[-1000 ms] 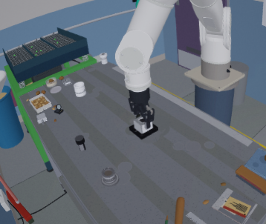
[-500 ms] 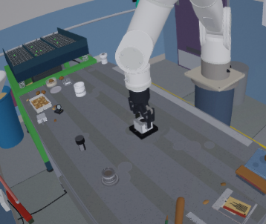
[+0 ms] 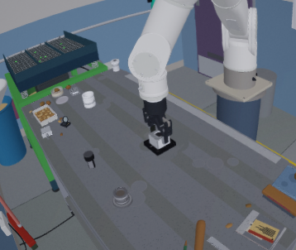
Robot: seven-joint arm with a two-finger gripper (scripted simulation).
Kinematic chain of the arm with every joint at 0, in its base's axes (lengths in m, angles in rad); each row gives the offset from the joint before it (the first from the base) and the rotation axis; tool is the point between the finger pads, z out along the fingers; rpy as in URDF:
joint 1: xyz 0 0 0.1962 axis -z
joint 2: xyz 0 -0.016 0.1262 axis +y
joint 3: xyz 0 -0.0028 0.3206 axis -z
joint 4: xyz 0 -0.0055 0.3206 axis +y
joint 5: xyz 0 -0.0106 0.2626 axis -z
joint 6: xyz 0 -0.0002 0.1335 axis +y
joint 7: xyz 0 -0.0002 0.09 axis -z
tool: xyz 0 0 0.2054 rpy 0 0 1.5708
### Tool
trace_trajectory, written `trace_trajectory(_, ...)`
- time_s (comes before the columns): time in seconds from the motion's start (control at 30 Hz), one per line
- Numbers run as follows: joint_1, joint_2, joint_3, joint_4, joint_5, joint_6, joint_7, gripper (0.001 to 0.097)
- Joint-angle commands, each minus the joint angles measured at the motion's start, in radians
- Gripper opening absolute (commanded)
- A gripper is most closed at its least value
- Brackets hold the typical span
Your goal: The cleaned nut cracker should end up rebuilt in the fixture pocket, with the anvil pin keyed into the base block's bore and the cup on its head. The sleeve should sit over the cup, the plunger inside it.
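At the middle of the grey table the black fixture point(image 3: 159, 145) holds the light-grey base block point(image 3: 157, 139) in its pocket. My gripper point(image 3: 160, 133) stands right over the block, open and holding nothing. The dark plunger with a pale stem point(image 3: 89, 158) lies on the table to the left. A clear round cup point(image 3: 121, 195) sits nearer the front edge, and the white sleeve point(image 3: 88, 99) stands upright further back on the left. The anvil pin is too small to pick out among the small parts at the left.
The green frame point(image 3: 31, 107) runs along the table's left edge, with a tray of nuts point(image 3: 44, 114) and small parts beside it. A blue bin point(image 3: 0, 132) stands off the left side. A wooden handle point(image 3: 199, 235) and boards lie at the front right.
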Motion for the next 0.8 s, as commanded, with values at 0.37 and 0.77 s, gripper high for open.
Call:
trace_trajectory(0.37, -0.035, -0.027, 0.066, -0.002, 0.032, 0.059, -0.026, 0.0750)
trace_trajectory(0.77, -0.052, -0.040, 0.098, -0.003, 0.047, 0.088, -0.038, 0.0750)
